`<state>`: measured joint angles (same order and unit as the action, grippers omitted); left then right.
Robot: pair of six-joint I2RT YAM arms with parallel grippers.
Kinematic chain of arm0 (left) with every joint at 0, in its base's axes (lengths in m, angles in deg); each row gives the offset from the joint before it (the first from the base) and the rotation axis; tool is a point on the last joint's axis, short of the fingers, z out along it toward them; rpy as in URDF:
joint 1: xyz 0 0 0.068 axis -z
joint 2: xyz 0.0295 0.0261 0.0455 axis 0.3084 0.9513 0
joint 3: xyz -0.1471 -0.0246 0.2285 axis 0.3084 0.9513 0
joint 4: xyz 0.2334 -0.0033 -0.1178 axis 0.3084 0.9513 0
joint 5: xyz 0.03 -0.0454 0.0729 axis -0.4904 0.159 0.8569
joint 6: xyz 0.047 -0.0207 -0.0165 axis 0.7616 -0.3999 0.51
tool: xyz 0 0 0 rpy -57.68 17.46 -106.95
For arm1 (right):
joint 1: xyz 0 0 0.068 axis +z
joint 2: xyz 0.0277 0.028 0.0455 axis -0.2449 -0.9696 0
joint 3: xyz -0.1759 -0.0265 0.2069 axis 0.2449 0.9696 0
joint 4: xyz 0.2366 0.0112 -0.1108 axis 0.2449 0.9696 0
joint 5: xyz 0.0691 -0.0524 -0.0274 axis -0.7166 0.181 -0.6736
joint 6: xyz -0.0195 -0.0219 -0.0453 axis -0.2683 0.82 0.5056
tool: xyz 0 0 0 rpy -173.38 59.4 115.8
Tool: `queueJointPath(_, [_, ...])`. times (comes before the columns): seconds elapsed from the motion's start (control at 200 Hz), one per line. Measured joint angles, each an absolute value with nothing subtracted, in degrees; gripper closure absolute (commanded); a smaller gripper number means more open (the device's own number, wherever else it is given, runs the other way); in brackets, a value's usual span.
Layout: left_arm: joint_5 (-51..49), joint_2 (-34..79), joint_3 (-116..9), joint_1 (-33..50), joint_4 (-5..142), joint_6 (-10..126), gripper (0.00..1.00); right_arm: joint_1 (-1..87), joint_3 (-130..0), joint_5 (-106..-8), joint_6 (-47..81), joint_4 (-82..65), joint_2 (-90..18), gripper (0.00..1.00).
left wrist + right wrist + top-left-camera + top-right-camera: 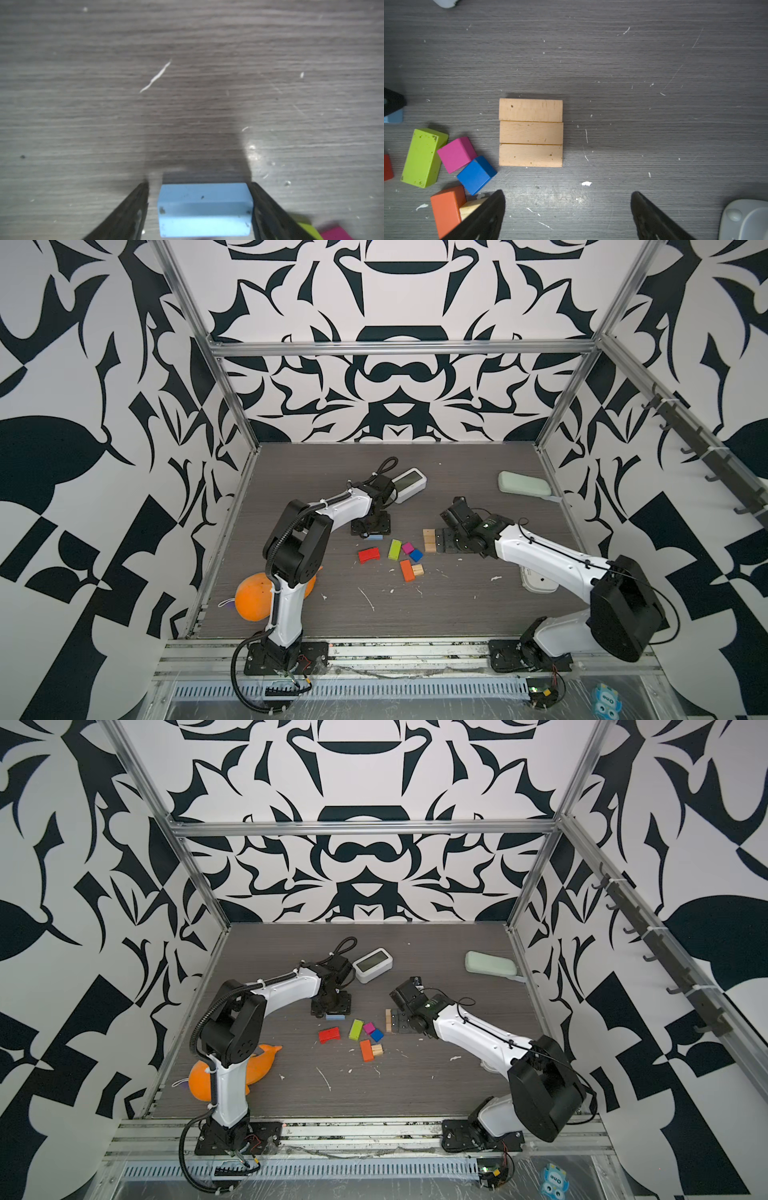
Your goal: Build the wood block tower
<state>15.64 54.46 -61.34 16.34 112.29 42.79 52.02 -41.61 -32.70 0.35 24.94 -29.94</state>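
A light blue block (204,209) lies on the table between the fingers of my left gripper (199,186). One finger touches its end and the other stands a small gap off, so the gripper is open around it; both top views show the block (372,537) under the gripper (371,531). Three tan bars (530,132) lie side by side as a flat square just ahead of my open, empty right gripper (567,192). Loose nearby are a lime green bar (422,158), a magenta cube (456,154), a dark blue cube (476,175), an orange bar (446,207), a small tan block (471,206) and a red bar (369,554).
A white digital clock (409,483) lies behind the left gripper. A pale green case (525,483) sits at the back right. An orange dolphin toy (253,599) lies behind the left arm's base. A white device (745,220) rests under the right arm.
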Motion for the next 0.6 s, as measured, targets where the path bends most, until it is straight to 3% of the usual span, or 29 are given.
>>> queueJointPath(0.06, [14.3,53.7,-60.3,15.9,111.9,42.6,0.25,52.0,-41.6,-32.7,0.4,24.9,-30.1,0.02])
queueJointPath(0.165, [12.0,52.4,-58.8,15.5,111.4,41.8,0.11,52.0,-41.6,-33.0,0.5,24.9,-30.3,0.02])
queueJointPath(0.265, [10.4,51.4,-58.0,15.3,111.3,41.3,0.06,52.0,-41.6,-33.1,0.5,24.9,-30.4,0.02])
queueJointPath(0.6, [7.4,44.7,-56.2,14.2,111.4,40.9,0.1,52.0,-41.6,-34.0,0.5,24.7,-31.4,0.03])
